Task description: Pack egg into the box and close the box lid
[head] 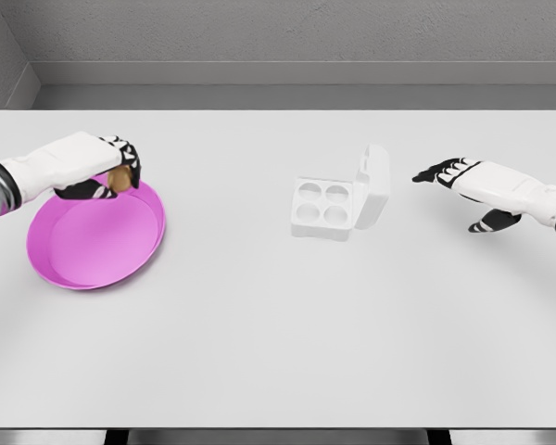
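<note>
We see left hand [111, 171] pinching egg [120, 179] over pink plate [65, 269] | right hand [459, 173] fingers spread, empty, beside open box [338, 202]

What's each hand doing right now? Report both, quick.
Left hand: closed on the egg, above the pink plate.
Right hand: open, holding nothing, right of the egg box.
</note>
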Robot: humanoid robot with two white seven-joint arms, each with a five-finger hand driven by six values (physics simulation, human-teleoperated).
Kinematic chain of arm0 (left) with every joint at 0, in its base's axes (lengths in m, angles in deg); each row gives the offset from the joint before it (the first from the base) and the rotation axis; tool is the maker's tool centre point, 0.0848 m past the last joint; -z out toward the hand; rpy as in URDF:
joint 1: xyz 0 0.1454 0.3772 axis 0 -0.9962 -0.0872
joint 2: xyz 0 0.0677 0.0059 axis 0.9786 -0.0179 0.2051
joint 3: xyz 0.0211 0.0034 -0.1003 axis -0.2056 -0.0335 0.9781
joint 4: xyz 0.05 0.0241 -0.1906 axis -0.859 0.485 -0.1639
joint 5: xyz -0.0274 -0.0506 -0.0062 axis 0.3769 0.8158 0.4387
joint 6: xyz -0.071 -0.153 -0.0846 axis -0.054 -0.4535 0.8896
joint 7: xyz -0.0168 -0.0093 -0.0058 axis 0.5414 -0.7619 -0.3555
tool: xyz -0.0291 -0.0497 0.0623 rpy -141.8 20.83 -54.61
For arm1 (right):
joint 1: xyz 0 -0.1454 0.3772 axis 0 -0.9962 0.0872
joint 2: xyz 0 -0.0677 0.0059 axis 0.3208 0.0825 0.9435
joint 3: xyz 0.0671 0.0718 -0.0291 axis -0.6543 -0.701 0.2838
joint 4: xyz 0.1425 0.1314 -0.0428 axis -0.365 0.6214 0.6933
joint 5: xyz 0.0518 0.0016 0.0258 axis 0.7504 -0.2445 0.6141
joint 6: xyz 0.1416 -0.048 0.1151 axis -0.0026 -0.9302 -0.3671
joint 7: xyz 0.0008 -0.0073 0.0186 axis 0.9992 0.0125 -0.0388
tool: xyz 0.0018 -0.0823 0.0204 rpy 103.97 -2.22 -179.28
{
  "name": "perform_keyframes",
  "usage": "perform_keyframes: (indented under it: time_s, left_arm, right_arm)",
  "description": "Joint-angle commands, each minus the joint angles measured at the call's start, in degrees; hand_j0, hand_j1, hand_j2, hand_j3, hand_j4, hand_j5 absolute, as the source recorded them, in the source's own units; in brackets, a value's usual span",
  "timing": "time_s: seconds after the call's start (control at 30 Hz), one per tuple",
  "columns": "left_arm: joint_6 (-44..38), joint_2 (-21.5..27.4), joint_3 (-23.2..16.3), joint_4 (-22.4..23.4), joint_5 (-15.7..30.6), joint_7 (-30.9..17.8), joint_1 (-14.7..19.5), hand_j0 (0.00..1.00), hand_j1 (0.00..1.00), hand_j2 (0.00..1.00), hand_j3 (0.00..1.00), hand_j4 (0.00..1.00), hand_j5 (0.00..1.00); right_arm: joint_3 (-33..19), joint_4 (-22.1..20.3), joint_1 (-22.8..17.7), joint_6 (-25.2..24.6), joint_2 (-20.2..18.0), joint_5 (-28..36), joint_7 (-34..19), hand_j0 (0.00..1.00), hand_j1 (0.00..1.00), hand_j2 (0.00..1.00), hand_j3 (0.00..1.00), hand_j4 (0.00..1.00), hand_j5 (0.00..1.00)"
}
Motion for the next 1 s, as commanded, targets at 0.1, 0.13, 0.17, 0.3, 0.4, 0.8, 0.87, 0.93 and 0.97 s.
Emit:
perform_keyframes:
  time_s: [0.1,0.13,0.17,0.3,0.4,0.8,0.87,0.93,0.97]
  left_arm:
    - [-0.05,-4.33,0.15,-0.57,-0.05,0.05,0.18,0.40,0.40,0.40,0.40,0.40,0.40]
    - [0.04,-5.03,0.15,-0.57,-0.05,0.05,0.18,0.40,0.40,0.40,0.40,0.40,0.40]
    - [0.04,-5.82,0.06,-0.57,-0.14,0.05,0.35,0.40,0.40,0.40,0.40,0.40,0.40]
    - [0.12,-8.55,0.06,-0.57,-0.22,0.05,0.70,0.40,0.40,0.40,0.40,0.40,0.40]
    - [0.12,-10.04,0.06,-0.57,-0.22,0.05,0.70,0.39,0.39,0.39,0.39,0.39,0.39]
    - [0.21,-17.34,-0.11,0.22,-0.40,0.05,0.70,0.39,0.39,0.39,0.39,0.39,0.39]
    - [0.12,-18.57,-0.20,0.31,-0.49,0.05,0.70,0.39,0.39,0.39,0.39,0.39,0.39]
    - [0.12,-20.15,-0.20,0.92,-0.49,0.05,0.70,0.39,0.39,0.39,0.39,0.39,0.39]
    - [0.12,-20.76,-0.20,0.92,-0.66,0.05,0.70,0.39,0.39,0.39,0.39,0.39,0.39]
  right_arm:
    - [-0.03,-0.02,0.00,-0.12,0.16,0.37,0.03,1.00,1.00,1.00,1.00,1.00,1.00]
    - [-0.03,-0.11,0.00,-0.12,0.24,0.37,0.03,1.00,1.00,1.00,1.00,1.00,1.00]
    - [-0.03,-0.11,0.00,-0.12,0.24,0.37,0.03,1.00,1.00,1.00,1.00,1.00,1.00]
    - [-0.03,-0.11,0.00,-0.12,0.16,0.37,0.03,1.00,1.00,1.00,1.00,1.00,1.00]
    - [-0.11,-0.11,0.00,-0.12,0.07,0.37,0.11,1.00,1.00,1.00,1.00,1.00,1.00]
    - [-0.11,-0.11,-0.09,-0.12,-0.11,0.46,0.12,1.00,1.00,1.00,1.00,1.00,1.00]
    - [-0.03,-0.11,-0.09,-0.12,-0.02,0.46,0.12,1.00,1.00,1.00,1.00,1.00,1.00]
    - [-0.03,-0.11,-0.09,-0.12,-0.11,0.46,0.12,1.00,1.00,1.00,1.00,1.00,1.00]
    - [-0.03,-0.11,-0.09,-0.12,-0.11,0.46,0.12,1.00,1.00,1.00,1.00,1.00,1.00]
